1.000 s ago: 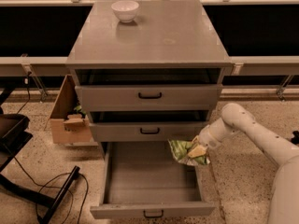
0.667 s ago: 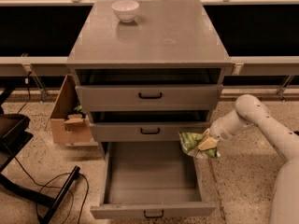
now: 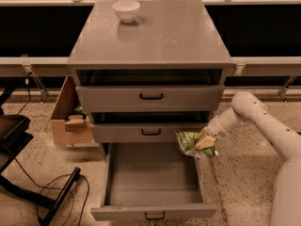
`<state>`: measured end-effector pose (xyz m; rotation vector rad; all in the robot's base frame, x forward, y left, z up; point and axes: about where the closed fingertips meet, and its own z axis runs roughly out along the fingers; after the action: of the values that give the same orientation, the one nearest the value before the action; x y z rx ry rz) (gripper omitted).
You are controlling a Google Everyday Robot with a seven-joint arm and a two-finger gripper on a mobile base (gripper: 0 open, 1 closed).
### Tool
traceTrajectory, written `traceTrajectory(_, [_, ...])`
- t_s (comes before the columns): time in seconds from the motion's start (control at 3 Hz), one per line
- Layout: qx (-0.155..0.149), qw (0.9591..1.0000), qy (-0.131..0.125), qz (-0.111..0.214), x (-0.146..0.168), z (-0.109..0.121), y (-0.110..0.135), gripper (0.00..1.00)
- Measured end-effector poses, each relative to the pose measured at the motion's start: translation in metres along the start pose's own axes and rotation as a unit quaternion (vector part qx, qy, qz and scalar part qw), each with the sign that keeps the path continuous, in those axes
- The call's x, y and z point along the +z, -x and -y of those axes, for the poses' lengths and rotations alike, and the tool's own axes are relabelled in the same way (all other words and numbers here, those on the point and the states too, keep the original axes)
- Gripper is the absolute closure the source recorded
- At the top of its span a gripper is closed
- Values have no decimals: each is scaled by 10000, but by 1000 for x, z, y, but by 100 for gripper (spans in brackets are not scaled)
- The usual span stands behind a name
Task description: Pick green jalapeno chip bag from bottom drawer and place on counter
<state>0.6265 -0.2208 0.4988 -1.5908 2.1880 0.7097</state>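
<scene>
The jaws were clamped on the crinkled, shiny green-and-white foil green jalapeno chip bag (image 3: 187, 142). It hung from the two-finger gripper (image 3: 203, 144) clear of any surface, over the right rear edge of the deep grey metal bottom drawer (image 3: 151, 213). That drawer stood pulled fully out, and the bag was just in front of the right end of the shallower grey middle drawer (image 3: 141, 132). The white arm (image 3: 244, 112) reached in from the right. Above, the flat grey counter (image 3: 160, 36) carried a small round white bowl (image 3: 126, 9) near its back left. A brown cardboard box (image 3: 70, 126) sat on the floor to the cabinet's left.
</scene>
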Motion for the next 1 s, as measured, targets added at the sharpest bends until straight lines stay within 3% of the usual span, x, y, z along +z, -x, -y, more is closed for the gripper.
traceTrajectory(0.67, [-541,9981,106,-287,-77,-75,102,100])
traceTrajectory(1.0, [-632,9973,-242,-298,-139,-93,157,100])
